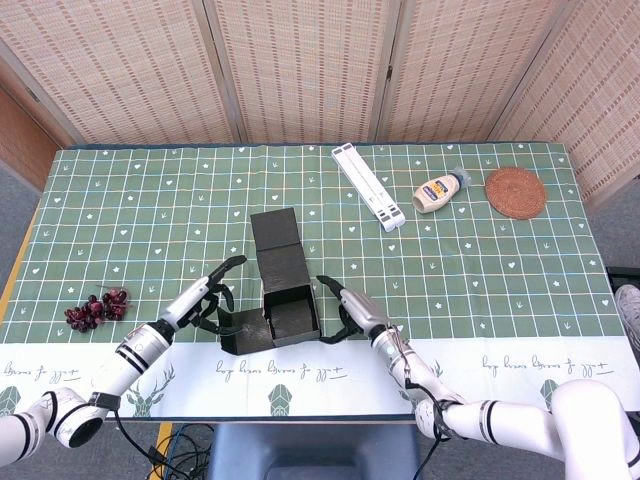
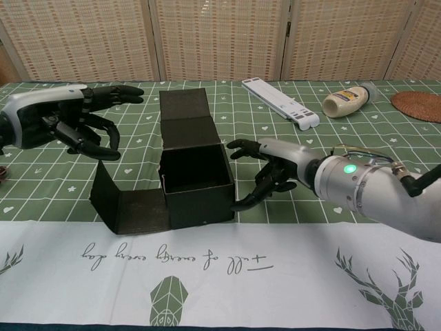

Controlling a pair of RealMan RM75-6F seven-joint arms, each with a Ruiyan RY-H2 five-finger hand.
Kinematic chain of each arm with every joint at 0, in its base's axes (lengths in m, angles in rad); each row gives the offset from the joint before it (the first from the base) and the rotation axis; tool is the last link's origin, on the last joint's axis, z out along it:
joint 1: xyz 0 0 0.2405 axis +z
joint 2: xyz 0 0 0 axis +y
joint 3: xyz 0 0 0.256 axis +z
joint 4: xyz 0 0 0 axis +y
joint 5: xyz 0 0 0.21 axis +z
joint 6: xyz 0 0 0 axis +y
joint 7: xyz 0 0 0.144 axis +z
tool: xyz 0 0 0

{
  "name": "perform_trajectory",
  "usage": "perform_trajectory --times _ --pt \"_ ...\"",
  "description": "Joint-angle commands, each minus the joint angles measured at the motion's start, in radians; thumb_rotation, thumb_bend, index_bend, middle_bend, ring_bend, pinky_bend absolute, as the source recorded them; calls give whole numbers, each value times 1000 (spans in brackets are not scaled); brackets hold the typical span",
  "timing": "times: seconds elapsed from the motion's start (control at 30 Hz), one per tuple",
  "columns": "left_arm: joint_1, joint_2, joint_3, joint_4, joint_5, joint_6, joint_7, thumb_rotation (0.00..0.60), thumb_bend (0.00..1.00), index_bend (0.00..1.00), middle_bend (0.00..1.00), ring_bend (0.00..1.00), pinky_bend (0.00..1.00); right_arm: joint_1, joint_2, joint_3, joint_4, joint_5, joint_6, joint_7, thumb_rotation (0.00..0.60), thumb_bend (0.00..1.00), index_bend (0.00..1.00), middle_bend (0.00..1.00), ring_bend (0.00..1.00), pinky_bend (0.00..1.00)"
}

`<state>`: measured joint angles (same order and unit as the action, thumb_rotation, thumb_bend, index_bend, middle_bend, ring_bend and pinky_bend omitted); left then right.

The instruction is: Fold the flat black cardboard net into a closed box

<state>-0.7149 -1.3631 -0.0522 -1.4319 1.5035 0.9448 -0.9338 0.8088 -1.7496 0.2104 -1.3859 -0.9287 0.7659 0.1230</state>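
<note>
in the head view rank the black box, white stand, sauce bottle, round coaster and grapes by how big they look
1. black box
2. white stand
3. round coaster, grapes and sauce bottle look too alike to rank.

The half-folded box (image 1: pixel 283 290) is sitting mid-tabletop (image 1: pixel 500 270), the left robot hand (image 1: pixel 208 296) flanking it on one side, the right robot hand (image 1: pixel 350 310) on the other. Behind are lying a stand (image 1: pixel 368 186), bottle (image 1: pixel 440 190) and coaster (image 1: pixel 515 192); grapes (image 1: pixel 96 308) are lying far left.

Table (image 1: pixel 120 215) wearing green checked cloth, white deer-print strip running along near edge. Lying on it: half-folded black cardboard box (image 1: pixel 283 285) mid-table, grapes (image 1: pixel 96 308) far left, white stand (image 1: pixel 368 186), sauce bottle (image 1: pixel 441 190), woven coaster (image 1: pixel 515 192) far right.
</note>
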Motion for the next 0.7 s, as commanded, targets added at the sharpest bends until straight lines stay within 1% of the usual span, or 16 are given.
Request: perform_trajectory --times 0.03,0.23,0.3,0.33,0.37,0.43,0.47,0.5,0.53,0.6,0.7 --pt "2 2 0 3 1 2 -4 600 144 0 0 496 853 6 -23 12 22 -4 -8 3 600 0 0 62 776 1000" --pt "9 7 -2 8 -2 8 -12 600 145 0 0 495 853 16 -80 30 71 -12 -20 8 600 0 0 99 776 1000" --pt "12 10 -3 7 -2 11 -13 600 145 0 0 477 853 18 -95 34 85 -16 -21 9 600 0 0 114 776 1000" --pt "14 11 -3 7 -4 13 -14 600 145 0 0 487 853 19 -107 39 96 -17 -18 10 600 0 0 127 776 1000" --pt "16 13 -3 7 -5 15 -14 600 145 0 0 523 853 19 -117 43 106 -16 -16 11 600 0 0 144 776 1000" --pt "21 17 -5 6 -8 21 -15 600 145 0 0 520 853 21 -143 53 131 -19 -1 10 600 0 0 193 783 1000" --pt "24 19 -6 6 -9 24 -16 600 145 0 0 493 853 20 -154 59 141 -22 6 12 600 4 7 222 789 1000" --pt "27 21 -7 5 -11 28 -17 600 145 0 0 471 853 20 -164 64 150 -25 14 15 600 23 30 261 800 1000" --pt "31 25 -9 4 -12 34 -18 600 145 0 0 470 853 19 -175 71 162 -31 23 19 600 52 74 304 813 1000" --pt "37 30 -12 3 -16 42 -18 600 145 0 0 460 853 17 -183 80 175 -41 28 30 600 85 146 357 828 1000" --pt "47 36 -19 4 -23 56 -19 600 144 0 0 463 853 8 -179 93 177 -58 33 53 600 107 229 405 838 1000"
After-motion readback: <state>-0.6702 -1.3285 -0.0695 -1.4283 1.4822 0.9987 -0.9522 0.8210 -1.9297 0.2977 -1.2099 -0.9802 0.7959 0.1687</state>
